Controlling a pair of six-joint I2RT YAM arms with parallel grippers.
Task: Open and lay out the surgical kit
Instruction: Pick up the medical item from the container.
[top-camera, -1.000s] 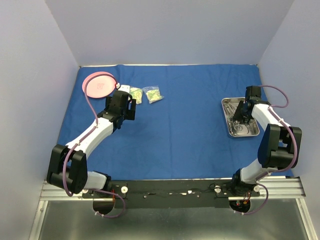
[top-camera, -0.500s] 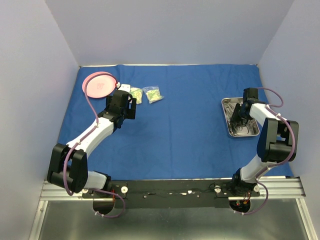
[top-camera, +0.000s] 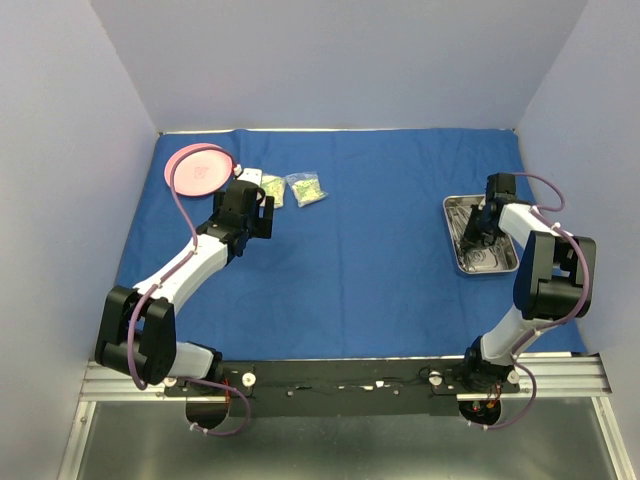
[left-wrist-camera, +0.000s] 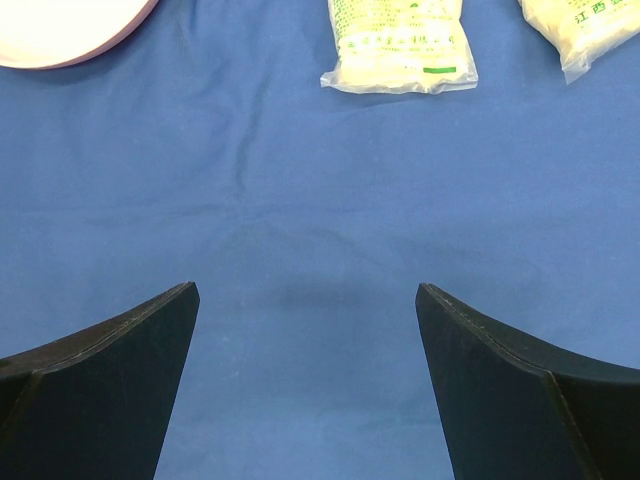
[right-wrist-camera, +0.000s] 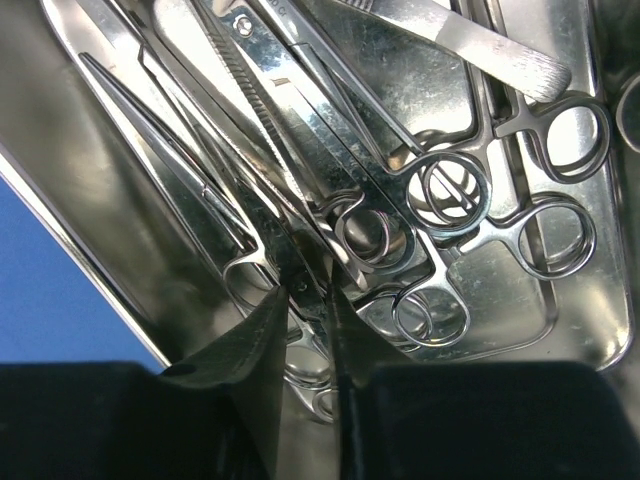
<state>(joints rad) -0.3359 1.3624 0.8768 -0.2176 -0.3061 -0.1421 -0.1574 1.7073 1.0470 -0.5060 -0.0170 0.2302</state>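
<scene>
Right pincer (right-wrist-camera: 303, 325), mine: nosed deeper into steel tray (top-camera: 490, 263), frame right, narrowing around one forceps (right-wrist-camera: 262, 150); grip not confirmed. Left pincer (left-wrist-camera: 305, 330) stood wide apart, empty, over blue wrap (left-wrist-camera: 300, 200). Instruments not yet laid out.

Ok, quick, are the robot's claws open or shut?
Left gripper: open, holding nothing.
Right gripper: nearly shut around thin silver forceps in the small steel tray; grip cannot be told.

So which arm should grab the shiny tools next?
The right arm: its jaws are down in the steel tray, straddling an instrument. The left arm hangs open-jawed by the packets, across the cloth.
</scene>
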